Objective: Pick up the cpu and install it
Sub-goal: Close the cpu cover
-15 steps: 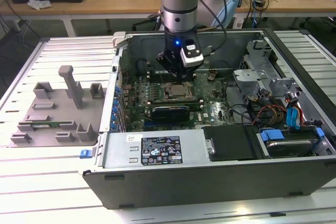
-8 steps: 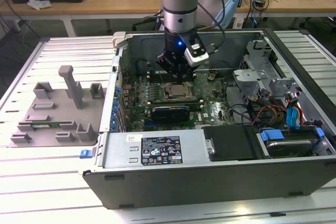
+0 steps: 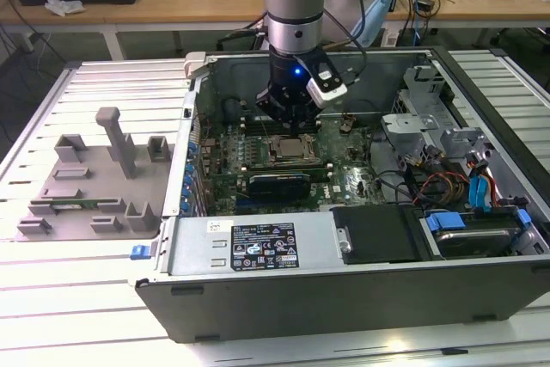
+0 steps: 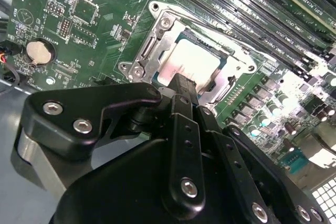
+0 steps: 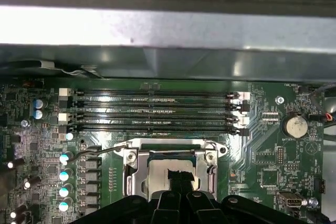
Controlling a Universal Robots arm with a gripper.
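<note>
Exterior view first: we see the black gripper on the silver-and-blue robot arm reaching straight down into the open grey metal computer case. The case lies on its side on a white slatted table. The gripper's tip hangs right over the cpu, a small flat square chip with a pale silver top. The chip lies level on the green motherboard, near the middle of the case. A grey moulded holder tray sits on the table at the exterior view's left, right beside the case.

In the second wrist view the gripper covers one edge of the cpu. The chip sits inside a silver metal socket frame with screws at its corners. We cannot tell whether the tip touches the chip. The gripper is closed, though its black links overlap from these angles.

In the first wrist view the cpu shows between the frame's two side rails, partly behind the gripper. Four long black memory slots run side by side just beyond the frame. A round silver coin battery lies near the slots' end, apart from the socket. A thin wire lever runs beside the frame.
</note>
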